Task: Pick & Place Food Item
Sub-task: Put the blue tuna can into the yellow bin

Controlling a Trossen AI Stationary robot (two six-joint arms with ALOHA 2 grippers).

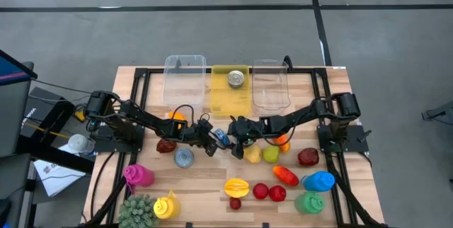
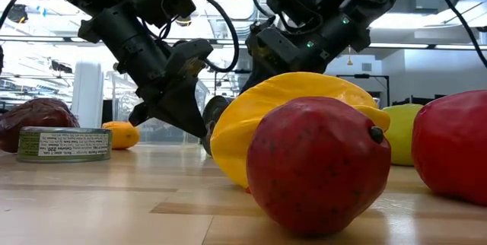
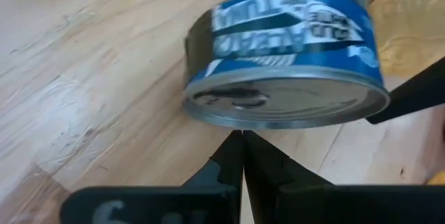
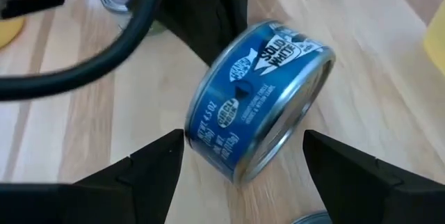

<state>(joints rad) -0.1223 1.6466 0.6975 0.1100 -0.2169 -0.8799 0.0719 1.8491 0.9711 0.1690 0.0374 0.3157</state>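
Observation:
A blue tuna can (image 1: 221, 137) stands tilted on the wooden table (image 1: 205, 185) at mid-table, between my two grippers. My left gripper (image 1: 211, 143) comes from the table's left, shut, with its tips at the can's raised rim. My right gripper (image 4: 243, 137) comes from the right and is open. Its two fingers (image 4: 142, 168) stand on either side of the can (image 4: 257, 99), apart from it. In the low view a yellow fruit (image 2: 297, 116) hides the can. My left gripper has its shut fingertips (image 3: 242, 140) at the lower rim of the can's flat end (image 3: 243, 121), slanting down from the table's left. The can's side toward these fingers is raised and its far edge rests on the table. Whether the tips sit under the rim or only against it does not show.
A yellow tray (image 1: 231, 97) holding a silver can stands at the far edge between two clear tubs (image 1: 185, 76) (image 1: 270, 85). A silver can (image 1: 184, 158), a dark red item (image 1: 166, 145), yellow and green fruits (image 1: 262, 154) and several more toys crowd the near half.

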